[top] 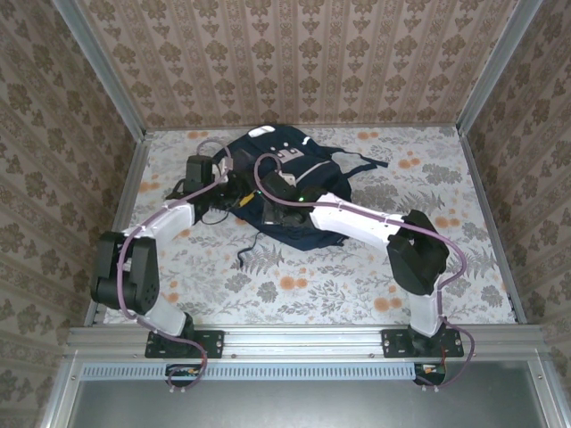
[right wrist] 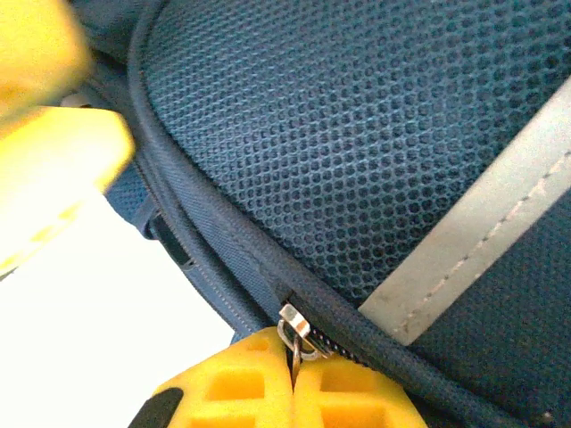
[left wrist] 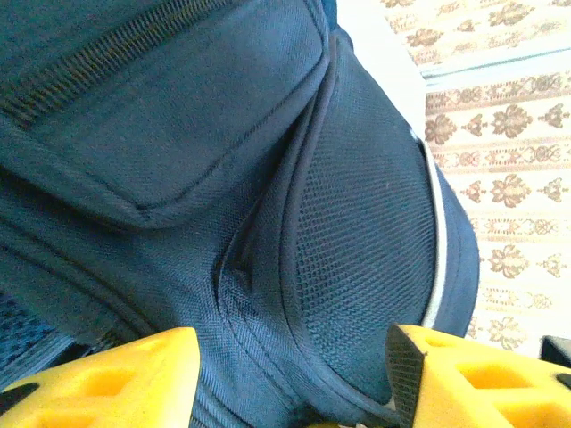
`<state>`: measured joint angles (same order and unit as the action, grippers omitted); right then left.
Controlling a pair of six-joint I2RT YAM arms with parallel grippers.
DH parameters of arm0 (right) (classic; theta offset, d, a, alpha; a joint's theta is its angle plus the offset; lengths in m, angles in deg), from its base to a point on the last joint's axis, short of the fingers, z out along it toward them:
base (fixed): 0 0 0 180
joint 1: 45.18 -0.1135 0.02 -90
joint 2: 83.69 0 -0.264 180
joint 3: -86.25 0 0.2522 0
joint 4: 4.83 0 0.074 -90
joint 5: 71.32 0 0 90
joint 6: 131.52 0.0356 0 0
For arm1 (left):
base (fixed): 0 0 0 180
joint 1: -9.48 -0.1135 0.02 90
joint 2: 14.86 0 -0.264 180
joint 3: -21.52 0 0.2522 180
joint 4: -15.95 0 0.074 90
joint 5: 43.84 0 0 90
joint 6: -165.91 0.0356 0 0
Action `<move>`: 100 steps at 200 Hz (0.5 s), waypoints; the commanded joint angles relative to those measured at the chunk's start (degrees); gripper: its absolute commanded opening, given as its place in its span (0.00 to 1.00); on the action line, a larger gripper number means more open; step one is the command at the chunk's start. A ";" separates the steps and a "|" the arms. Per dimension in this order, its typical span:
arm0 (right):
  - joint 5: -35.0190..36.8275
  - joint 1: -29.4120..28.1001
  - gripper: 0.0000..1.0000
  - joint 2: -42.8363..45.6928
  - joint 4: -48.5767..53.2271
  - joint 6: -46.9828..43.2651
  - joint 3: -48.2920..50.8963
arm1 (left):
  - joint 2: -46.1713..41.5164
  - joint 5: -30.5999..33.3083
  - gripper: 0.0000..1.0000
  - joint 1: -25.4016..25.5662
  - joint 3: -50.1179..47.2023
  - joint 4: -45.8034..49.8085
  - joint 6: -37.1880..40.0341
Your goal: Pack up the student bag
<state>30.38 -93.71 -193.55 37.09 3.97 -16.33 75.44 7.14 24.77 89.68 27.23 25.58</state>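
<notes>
Student bag [top: 259,147] is the job here. It lies on the flowered table [top: 357,276] towards the far wall, in the middle, well away from the arm bases at the near edge. Both arms reach forward over the table and meet on it, the left one at its left side, the right one across its front.

In the right wrist view the right gripper [right wrist: 293,373] has its yellow fingers closed flat together on the small metal zip pull [right wrist: 297,328], right against the corded seam beside the mesh panel and the grey stripe [right wrist: 482,232].

In the left wrist view the left gripper [left wrist: 293,357] has its fingers apart, one on each side of a bulge of the bag's mesh side. Whether they press on the cloth I cannot tell.

The step in hand looks like working the zip, with the right arm pulling and the left steadying the bag. Which way the zip has to go I cannot tell.

The next move probably calls for the left fingers to take a firm hold of the cloth. Then the right arm can draw the pull along the curved seam without dragging the whole bag across the table.
</notes>
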 commanded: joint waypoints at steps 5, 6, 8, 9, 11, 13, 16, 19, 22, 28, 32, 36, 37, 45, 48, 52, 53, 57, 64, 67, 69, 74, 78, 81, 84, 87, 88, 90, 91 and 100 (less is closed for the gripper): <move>-6.90 0.81 0.00 3.30 -3.64 -4.29 2.24 | 2.02 -2.21 0.57 0.83 2.09 -2.68 -1.57; -7.02 0.86 0.00 3.28 -3.77 -4.28 2.28 | 2.13 -2.25 0.57 0.85 2.15 -2.65 -1.55; -7.28 0.91 0.00 3.37 -3.92 -4.28 2.39 | 2.22 -2.34 0.57 0.90 2.24 -2.60 -1.58; -7.43 0.95 0.00 3.35 -3.95 -4.36 2.49 | 2.32 -2.31 0.57 0.93 2.31 -2.57 -1.60; -7.73 1.02 0.00 3.37 -3.98 -4.38 2.52 | 2.40 -2.36 0.57 1.01 2.41 -2.49 -1.53; -8.01 1.06 0.00 3.37 -4.06 -4.37 2.56 | 2.55 -2.39 0.56 1.05 2.52 -2.43 -1.40; -8.32 1.10 0.00 3.35 -4.14 -4.36 2.63 | 2.66 -2.45 0.56 1.06 2.74 -2.22 -1.32; -8.56 1.14 0.00 3.34 -4.15 -4.36 2.60 | 2.86 -2.46 0.56 1.16 2.89 -2.04 -1.21; -8.88 1.22 0.00 3.34 -4.19 -4.43 2.61 | 2.94 -2.57 0.56 1.21 3.12 -1.85 -1.09; -9.34 1.26 0.00 3.27 -4.26 -4.53 2.66 | 3.28 -2.50 0.55 1.30 3.42 -1.52 -1.03; -9.56 1.29 0.00 3.34 -4.32 -4.62 2.62 | 3.45 -2.47 0.54 1.45 3.59 -1.42 -0.92; -9.80 1.32 0.00 3.27 -4.34 -4.70 2.62 | 3.67 -2.46 0.53 1.49 3.75 -1.37 -0.87; -9.83 1.33 0.00 3.26 -4.34 -4.75 2.65 | 3.71 -2.46 0.52 1.50 3.77 -1.33 -0.89; -9.86 1.29 0.00 3.28 -4.26 -4.85 2.60 | 4.05 -2.46 0.50 1.64 4.07 -1.07 -0.76; -9.90 1.30 0.00 3.30 -4.25 -4.87 2.66 | 4.16 -2.46 0.49 1.63 4.28 -0.89 -0.70; -9.87 1.30 0.00 3.34 -4.19 -5.02 2.70 | 4.37 -2.50 0.48 1.74 4.43 -0.67 -0.65; -9.86 1.27 0.00 3.34 -4.14 -5.04 2.69 | 4.45 -2.52 0.47 1.75 4.46 -0.59 -0.61; -9.86 1.33 0.00 3.28 -4.02 -5.14 2.62 | 4.61 -2.38 0.46 1.81 4.71 -0.22 -0.57; -9.65 1.25 0.00 3.38 -3.71 -5.22 2.67 | 4.91 -2.22 0.42 1.89 4.95 0.17 -0.50; -9.48 1.32 0.00 3.36 -3.65 -5.19 2.64 | 5.01 -2.15 0.41 1.93 5.05 0.24 -0.43; -9.39 1.27 0.00 3.34 -3.51 -5.30 2.63 | 5.05 -2.08 0.40 1.94 5.12 0.32 -0.40; -9.13 1.33 0.00 3.34 -3.27 -5.41 2.60 | 5.16 -1.94 0.37 1.94 5.16 0.55 -0.31; -8.88 1.27 0.00 3.39 -2.93 -5.37 2.60 | 5.22 -1.63 0.34 1.90 5.34 0.84 -0.22; -8.63 1.33 0.00 3.48 -2.67 -5.46 2.63 | 5.22 -1.42 0.32 1.93 5.33 1.02 -0.18; -8.36 1.39 0.00 3.48 -2.33 -5.50 2.65 | 5.23 -1.22 0.30 1.93 5.36 1.28 -0.05; -7.98 1.28 0.00 3.52 -2.06 -5.48 2.66 | 5.18 -0.99 0.28 1.94 5.37 1.40 0.04; -7.91 1.31 0.00 3.56 -1.97 -5.49 2.63 | 5.21 -0.93 0.27 1.94 5.42 1.54 0.09; -7.72 1.35 0.00 3.55 -1.69 -5.44 2.56 | 5.18 -0.69 0.26 1.89 5.43 1.70 0.19; -7.60 1.34 0.00 3.58 -1.61 -5.43 2.58 | 5.17 -0.61 0.25 1.92 5.45 1.78 0.25; -6.25 1.32 0.00 3.72 -0.21 -5.42 2.53 | 4.99 0.44 0.19 1.94 5.61 2.50 0.63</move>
<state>24.02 -92.14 -192.33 34.88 0.70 -14.12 79.98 6.85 26.28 93.11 28.04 24.99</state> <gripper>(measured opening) 0.063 0.254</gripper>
